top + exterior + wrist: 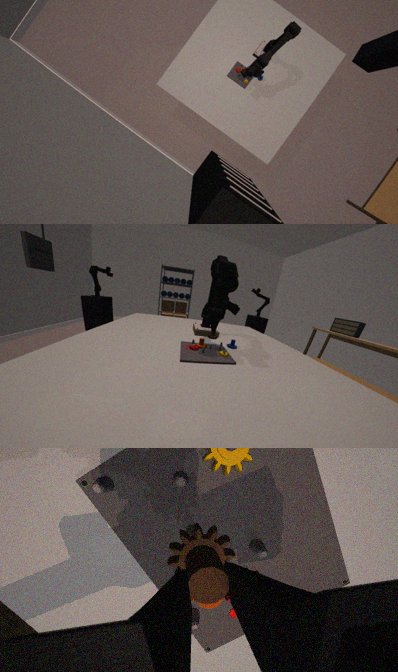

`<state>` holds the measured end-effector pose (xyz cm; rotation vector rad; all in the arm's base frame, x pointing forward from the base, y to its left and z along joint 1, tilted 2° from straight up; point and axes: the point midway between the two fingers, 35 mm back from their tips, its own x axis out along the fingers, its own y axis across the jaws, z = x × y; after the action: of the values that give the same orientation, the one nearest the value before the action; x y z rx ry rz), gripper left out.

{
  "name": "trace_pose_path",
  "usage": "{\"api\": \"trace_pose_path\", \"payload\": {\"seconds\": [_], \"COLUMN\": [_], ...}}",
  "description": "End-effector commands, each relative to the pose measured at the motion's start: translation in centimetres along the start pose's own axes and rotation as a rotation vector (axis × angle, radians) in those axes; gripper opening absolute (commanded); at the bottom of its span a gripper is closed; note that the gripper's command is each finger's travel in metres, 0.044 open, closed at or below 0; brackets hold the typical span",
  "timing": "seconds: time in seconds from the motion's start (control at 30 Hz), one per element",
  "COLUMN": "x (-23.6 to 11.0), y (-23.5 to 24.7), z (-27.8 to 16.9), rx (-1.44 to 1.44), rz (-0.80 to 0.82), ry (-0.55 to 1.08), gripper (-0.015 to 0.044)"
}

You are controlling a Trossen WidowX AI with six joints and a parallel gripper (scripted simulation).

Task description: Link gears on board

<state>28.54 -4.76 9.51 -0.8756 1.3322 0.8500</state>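
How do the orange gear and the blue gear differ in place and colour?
The orange gear is on the grey board, beside the red gear; the blue gear stands on the table, off the board. The orange gear is orange, the blue gear is blue. Both have an upright round handle.
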Motion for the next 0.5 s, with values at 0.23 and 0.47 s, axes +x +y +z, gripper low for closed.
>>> {"api": "trace_pose_path", "payload": {"seconds": [0.23,0.47], "x": [0.03,0.03], "y": [0.13,0.13], "z": [0.03,0.03], "rx": [-0.124,-0.124], "rz": [0.004,0.004], "ry": [-0.003,-0.003], "gripper": [0.0,0.0]}}
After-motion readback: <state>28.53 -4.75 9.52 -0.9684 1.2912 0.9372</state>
